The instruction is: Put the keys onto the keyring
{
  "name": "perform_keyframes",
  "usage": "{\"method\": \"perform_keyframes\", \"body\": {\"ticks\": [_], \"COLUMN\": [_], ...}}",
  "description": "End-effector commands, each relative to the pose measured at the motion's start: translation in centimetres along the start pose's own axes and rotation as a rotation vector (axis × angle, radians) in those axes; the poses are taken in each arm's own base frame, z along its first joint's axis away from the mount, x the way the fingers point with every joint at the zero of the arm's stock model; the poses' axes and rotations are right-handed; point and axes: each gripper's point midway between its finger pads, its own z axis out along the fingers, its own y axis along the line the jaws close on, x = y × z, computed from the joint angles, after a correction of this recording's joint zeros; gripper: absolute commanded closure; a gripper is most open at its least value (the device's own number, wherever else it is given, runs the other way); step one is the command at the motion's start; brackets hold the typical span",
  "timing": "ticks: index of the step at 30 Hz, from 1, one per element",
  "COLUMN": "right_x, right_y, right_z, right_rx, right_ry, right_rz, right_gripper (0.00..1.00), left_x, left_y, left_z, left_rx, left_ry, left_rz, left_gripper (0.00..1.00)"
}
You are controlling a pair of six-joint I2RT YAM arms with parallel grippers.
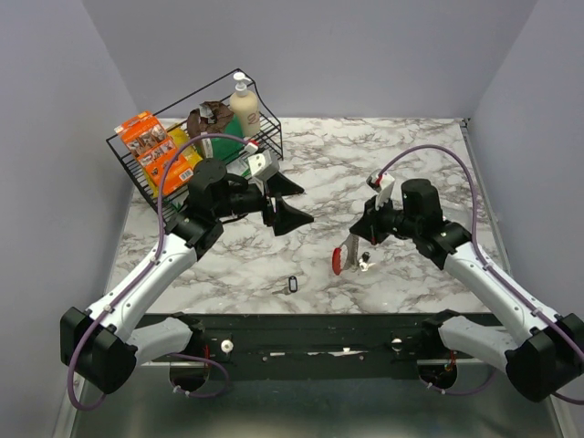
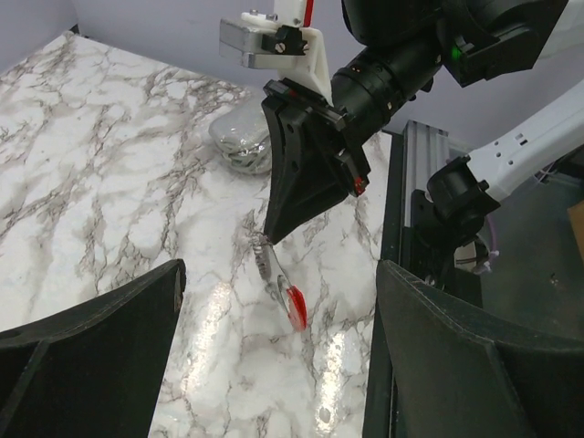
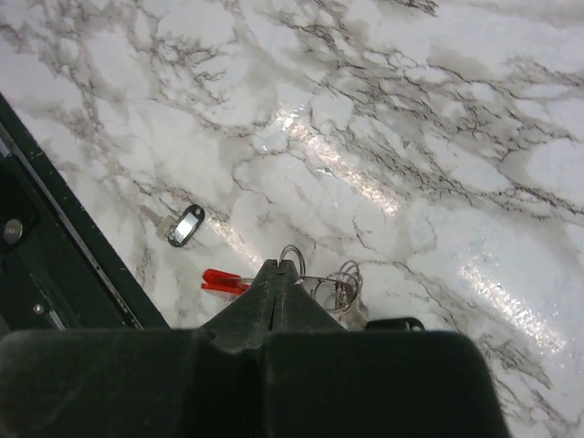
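There's the keyring [image 1: 337,260], right of centre above the marble table [image 1: 411,155], its red clip pointing left and toward the near edge, its silvery chain [image 2: 266,260] running up into the tool. And the right gripper [image 1: 362,245] has it: jaws pressed together, tips pointing down, pinching the metal end while the red clip hangs above the table. From the right wrist you can see thin wire loops [image 3: 339,285] bunched right at the fingertips. One key [image 1: 293,284], a small dark oval with a pale centre, lies flat on its own to the left of the clip, close to the near edge, touching nothing. Further left and farther back, the left gripper [image 1: 306,204] hangs above the table with its jaws spread wide, holding nothing, facing the keyring. Off in the far left corner sits a wire basket [image 1: 128,164] with a soap bottle [image 1: 243,105].
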Motion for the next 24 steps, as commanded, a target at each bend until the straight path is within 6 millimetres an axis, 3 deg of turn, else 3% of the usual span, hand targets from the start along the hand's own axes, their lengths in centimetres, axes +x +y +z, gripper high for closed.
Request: {"method": "perform_keyframes", "body": {"ticks": [1, 11, 17, 24], "right_x": [0.1, 4.0, 4.0, 5.7], "right_y": [-2.9, -5.9, -6.1, -7.6], "right_z": [0.6, 3.4, 4.7, 7.2], "right_rx": [0.168, 0.278, 0.263, 0.304], "right_ry": [-0.043, 0.006, -0.002, 0.058], "right_rz": [0.094, 0.232, 0.269, 0.363], "right_gripper": [0.99, 0.99, 1.0, 1.0], "left_x": [0.9, 3.2, 5.0, 6.7], "left_y": [0.8, 1.4, 1.7, 1.7], "left_z": [-0.4, 0.0, 0.4, 1.2], "left_rx": [-0.061, -0.102, -0.129, -0.126], "left_ry": [0.007, 0.018, 0.048, 0.087], "left_rz": [-0.049, -0.134, -0.157, -0.177], "left_gripper": [0.06, 0.06, 0.06, 0.06]}}
